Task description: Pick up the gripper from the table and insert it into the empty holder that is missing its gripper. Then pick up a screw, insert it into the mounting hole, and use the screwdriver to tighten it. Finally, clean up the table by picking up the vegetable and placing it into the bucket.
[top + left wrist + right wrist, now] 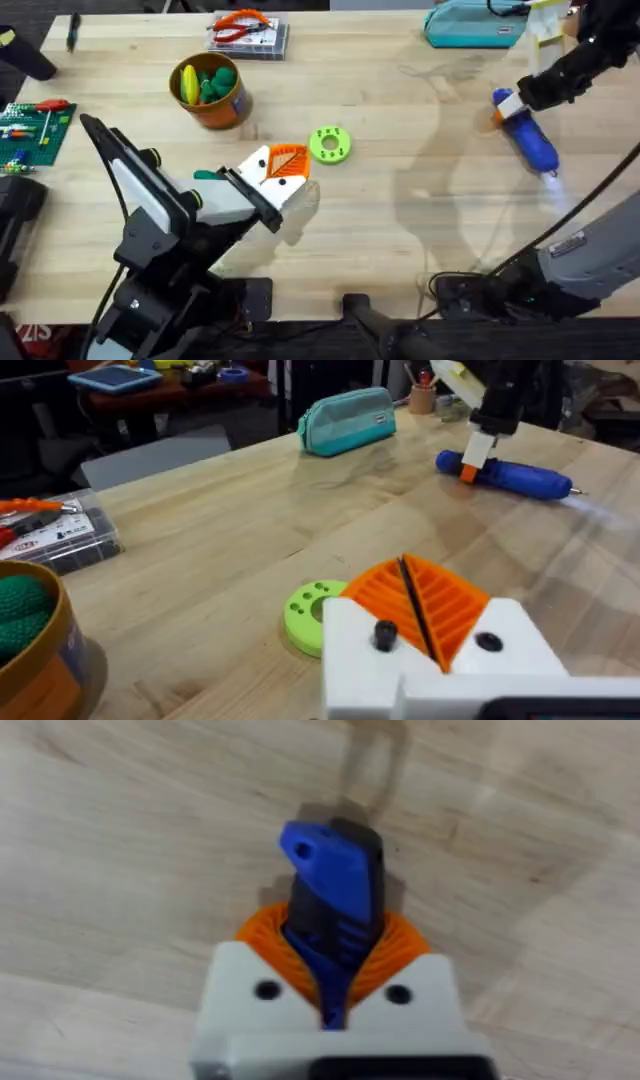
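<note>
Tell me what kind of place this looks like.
Probably a workshop or robotics lab bench: a butcher-block table carrying a powered screwdriver, pliers on a parts box, and a green studded base plate at its edge.

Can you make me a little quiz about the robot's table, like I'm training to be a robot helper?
1. True or false: the right claw is clamped on the screwdriver.
2. Which thing lies nearest the left claw? A) the teal pouch B) the lime-green ring C) the pliers
3. Fill in the gap: the green and yellow vegetables sit inside the ____.

Key: 1 true. 2 B. 3 bucket.
</note>
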Tool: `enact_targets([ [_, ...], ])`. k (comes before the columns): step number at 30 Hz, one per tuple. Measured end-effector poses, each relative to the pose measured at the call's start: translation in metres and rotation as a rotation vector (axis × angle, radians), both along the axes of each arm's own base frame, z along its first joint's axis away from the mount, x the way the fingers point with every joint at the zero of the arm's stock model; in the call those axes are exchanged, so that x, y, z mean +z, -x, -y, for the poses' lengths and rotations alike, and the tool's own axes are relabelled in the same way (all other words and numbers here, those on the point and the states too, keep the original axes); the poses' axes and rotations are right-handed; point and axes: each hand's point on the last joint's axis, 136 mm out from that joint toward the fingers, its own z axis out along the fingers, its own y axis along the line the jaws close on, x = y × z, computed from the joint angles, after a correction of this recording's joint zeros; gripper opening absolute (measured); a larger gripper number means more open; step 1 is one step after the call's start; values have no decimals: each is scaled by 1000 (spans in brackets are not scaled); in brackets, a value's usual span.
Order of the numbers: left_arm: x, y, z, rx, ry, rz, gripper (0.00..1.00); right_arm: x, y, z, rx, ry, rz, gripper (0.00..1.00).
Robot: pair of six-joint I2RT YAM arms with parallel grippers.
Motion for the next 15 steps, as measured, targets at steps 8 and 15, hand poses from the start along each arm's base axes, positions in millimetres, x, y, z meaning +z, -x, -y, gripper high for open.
enact_targets([
  [8, 0, 0, 0, 0, 0, 0, 7, -1, -3, -1, 2, -4, 4, 28],
  [15, 0, 0, 0, 0, 0, 0, 7, 0, 1, -5, -9, -22, -16, 28],
])
